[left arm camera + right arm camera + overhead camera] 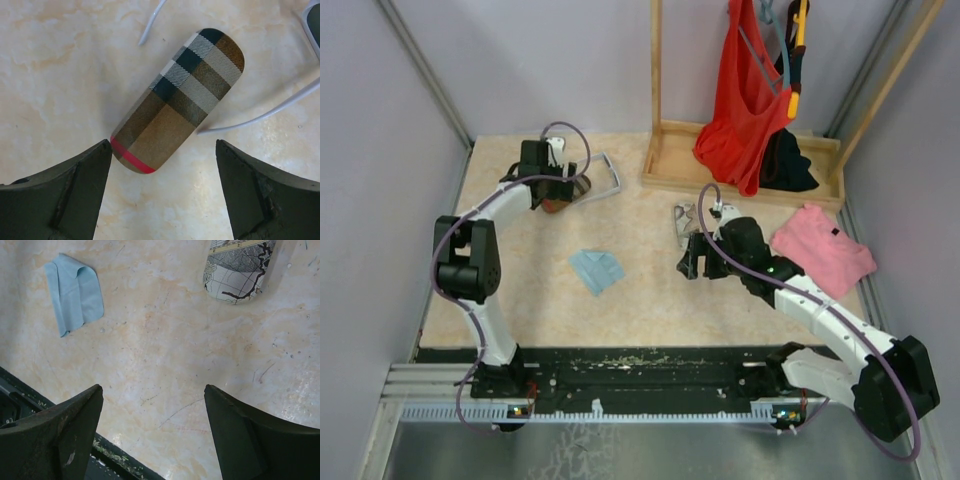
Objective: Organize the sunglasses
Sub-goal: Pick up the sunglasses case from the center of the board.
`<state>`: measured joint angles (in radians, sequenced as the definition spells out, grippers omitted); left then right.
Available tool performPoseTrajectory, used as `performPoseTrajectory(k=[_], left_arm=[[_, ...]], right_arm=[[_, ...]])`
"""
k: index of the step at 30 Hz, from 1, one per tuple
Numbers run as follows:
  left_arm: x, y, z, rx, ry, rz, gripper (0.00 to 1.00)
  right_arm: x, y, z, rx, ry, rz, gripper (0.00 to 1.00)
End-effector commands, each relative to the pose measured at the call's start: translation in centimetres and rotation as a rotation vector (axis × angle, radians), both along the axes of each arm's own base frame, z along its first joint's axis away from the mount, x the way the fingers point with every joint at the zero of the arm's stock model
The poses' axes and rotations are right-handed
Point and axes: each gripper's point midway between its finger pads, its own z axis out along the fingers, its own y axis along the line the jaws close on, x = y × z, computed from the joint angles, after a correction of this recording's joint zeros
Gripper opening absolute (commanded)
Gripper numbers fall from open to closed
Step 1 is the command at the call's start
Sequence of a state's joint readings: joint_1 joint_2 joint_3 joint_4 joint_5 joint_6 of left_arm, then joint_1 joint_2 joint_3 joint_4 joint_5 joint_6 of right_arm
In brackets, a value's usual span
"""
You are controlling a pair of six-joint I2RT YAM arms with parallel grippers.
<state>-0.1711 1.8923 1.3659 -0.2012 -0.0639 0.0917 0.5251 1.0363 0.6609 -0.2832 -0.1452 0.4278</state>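
The white-framed sunglasses (606,176) lie unfolded at the back left of the table. In the left wrist view their thin pale arms (272,111) run past a brown plaid case (182,97). My left gripper (558,192) hovers over that case (562,203). It is open (164,149), with the case's red-striped end between the fingertips and nothing held. My right gripper (693,262) stands open (152,390) over bare table. It is just in front of a grey map-patterned case (237,267), which lies at mid-table (685,220).
A folded light blue cloth (597,270) lies mid-table, and shows in the right wrist view (75,290). A pink garment (822,250) lies at the right. A wooden rack (740,170) with a red garment (745,100) stands at the back. The black base rail (640,375) runs along the near edge.
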Motion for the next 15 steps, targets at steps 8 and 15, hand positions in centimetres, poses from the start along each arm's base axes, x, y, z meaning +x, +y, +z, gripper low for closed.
performPoseTrajectory(k=[8,15], left_arm=[[3.2,-0.6,1.0,0.011,-0.079,-0.19,0.99],[4.1,-1.0,-0.8,0.003,-0.038,-0.253,1.0]], right_arm=[[0.0,1.3,0.7,0.038,-0.018,0.074,0.82],[0.2,1.5,0.7,0.038,-0.016,0.088,0.82]])
